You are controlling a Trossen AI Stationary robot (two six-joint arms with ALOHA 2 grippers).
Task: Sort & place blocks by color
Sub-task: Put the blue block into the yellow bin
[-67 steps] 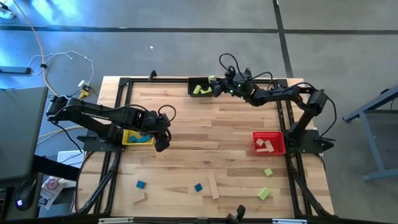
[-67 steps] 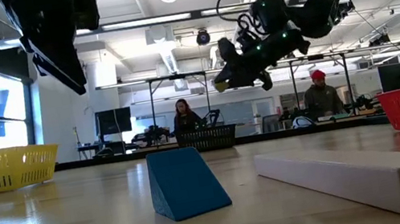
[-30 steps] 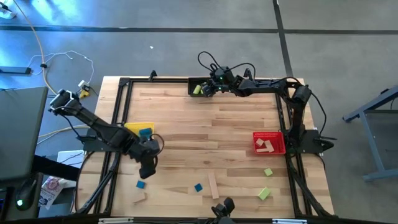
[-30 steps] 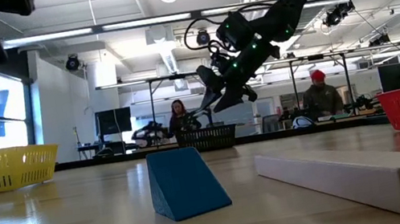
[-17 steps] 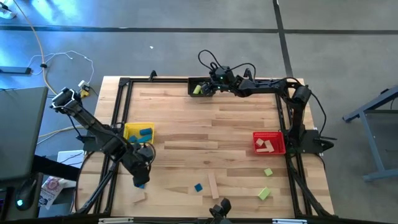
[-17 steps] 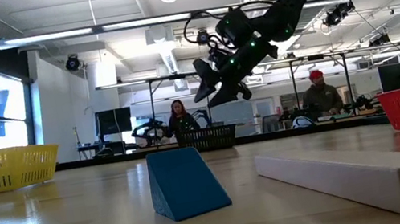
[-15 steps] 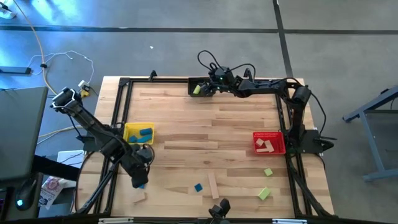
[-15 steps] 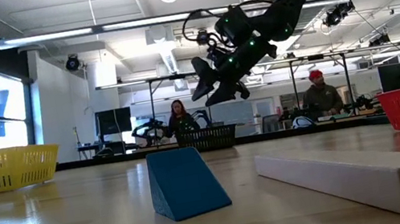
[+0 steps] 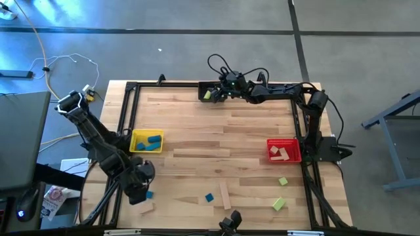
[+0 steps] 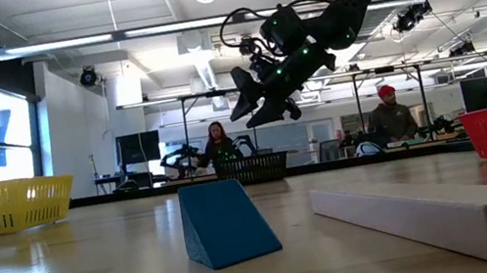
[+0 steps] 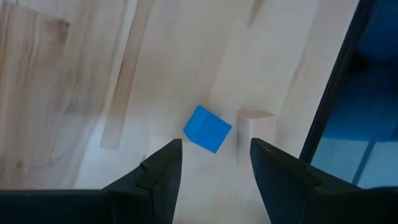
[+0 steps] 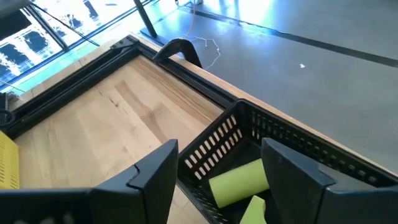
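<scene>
Down at the near left corner of the table (image 9: 216,141), the left gripper (image 9: 139,194) hovered over a blue cube (image 11: 207,129), its fingers (image 11: 163,171) spread and holding nothing. In the left wrist view the cube lay on the wood just ahead of the fingertips, in line with the gap between them, and a small plain wood block (image 11: 255,127) sat just beside it toward the table's edge.

At the far edge the right gripper (image 9: 220,92) hung above the black bin (image 9: 203,88), fingers apart and empty — two lime green pieces (image 12: 239,180) rested in the bin directly below, one rounded, one only partly in view.

Counted from above: two blue blocks on the table, the cube under the left gripper and another (image 9: 209,197) near the middle of the near edge; two lime green blocks (image 9: 283,181) loose on the near right, one nearer the edge than the other (image 9: 278,204); a plain wood bar (image 9: 225,195) just right of the second blue block, and the small plain block by the left gripper.

Three bins stood on the table — the yellow bin (image 9: 147,141) at left with blue pieces inside, how many I cannot tell, the red bin (image 9: 283,150) at right with plain wood pieces, and the black one.
</scene>
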